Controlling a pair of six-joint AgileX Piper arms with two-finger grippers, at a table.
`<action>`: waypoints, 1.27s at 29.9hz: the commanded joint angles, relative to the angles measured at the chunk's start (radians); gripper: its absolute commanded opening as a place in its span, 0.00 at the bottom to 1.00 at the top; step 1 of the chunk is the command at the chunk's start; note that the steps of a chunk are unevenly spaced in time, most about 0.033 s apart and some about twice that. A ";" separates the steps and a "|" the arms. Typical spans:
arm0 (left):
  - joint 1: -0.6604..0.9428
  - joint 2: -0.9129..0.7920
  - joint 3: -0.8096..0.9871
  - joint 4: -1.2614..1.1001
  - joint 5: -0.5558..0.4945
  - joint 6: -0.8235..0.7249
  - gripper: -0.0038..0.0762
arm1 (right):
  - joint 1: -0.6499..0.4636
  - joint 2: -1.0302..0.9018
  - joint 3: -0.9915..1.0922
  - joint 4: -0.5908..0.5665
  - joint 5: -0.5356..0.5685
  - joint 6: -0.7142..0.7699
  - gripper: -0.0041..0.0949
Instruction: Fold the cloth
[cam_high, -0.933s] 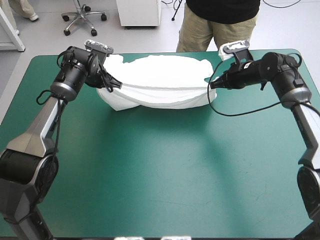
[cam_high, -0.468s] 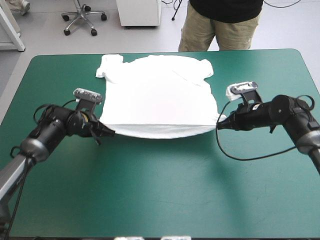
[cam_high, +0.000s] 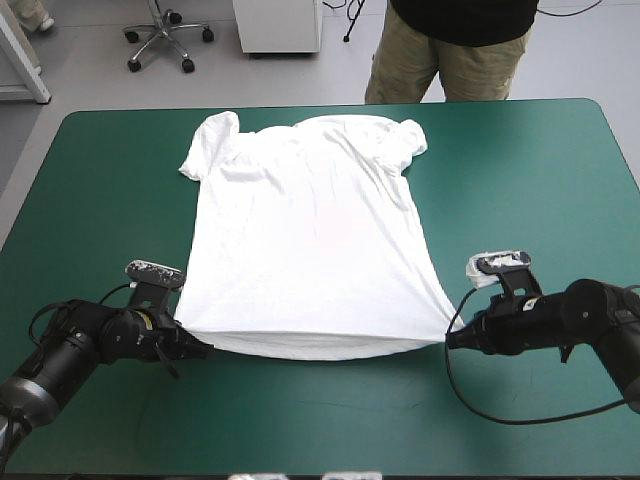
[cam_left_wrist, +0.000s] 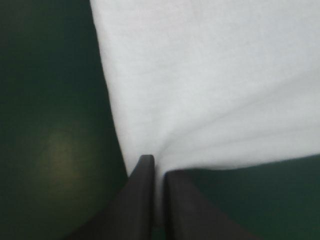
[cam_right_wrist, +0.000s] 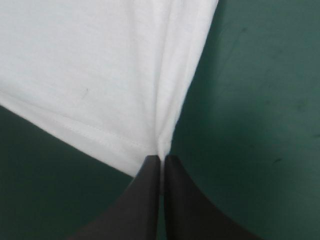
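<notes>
1. Starting at the table's left side, the left gripper (cam_high: 195, 348) is seen low over the teal-green cover (cam_high: 90, 250), close to the near edge and pointed toward the table's middle.
2. The near left corner of the T-shirt (cam_high: 310, 230) is clamped by it. In the left wrist view the left gripper (cam_left_wrist: 156, 165) is shown all but closed, with a thin strip of white fabric pinched between its black fingers (cam_left_wrist: 142, 200).
3. Ahead of those fingers the T-shirt (cam_left_wrist: 210, 75) is spread as a broad white field, and the teal-green cover (cam_left_wrist: 50, 100) is shown beside it.
4. The T-shirt is laid flat across the middle of the table, with its sleeves (cam_high: 205, 150) turned toward the far edge and its hem (cam_high: 310, 348) toward the near edge.
5. A shallow curve is formed by the hem where it is stretched between the two grippers.
6. The near right corner of the T-shirt is held by the right gripper (cam_high: 452, 338), which is placed low over the cover toward the table's right side and pointed at the middle.
7. In the right wrist view the right gripper (cam_right_wrist: 161, 159) is shown nearly shut on a gathered fold of the T-shirt (cam_right_wrist: 90, 65). The stitched hem (cam_right_wrist: 85, 131) is seen running up to the fingertips, and the cover (cam_right_wrist: 250, 125) is shown on either side.
</notes>
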 joint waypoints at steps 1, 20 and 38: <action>0.000 -0.020 0.013 -0.078 -0.026 0.055 0.04 | -0.007 -0.033 0.057 0.035 -0.015 0.000 0.03; 0.000 -0.020 0.056 -0.170 -0.002 0.150 0.31 | -0.007 -0.035 0.116 0.040 -0.053 -0.026 0.26; 0.134 0.161 -0.433 0.099 -0.098 -0.117 0.61 | -0.007 0.051 -0.452 -0.237 0.009 0.130 0.43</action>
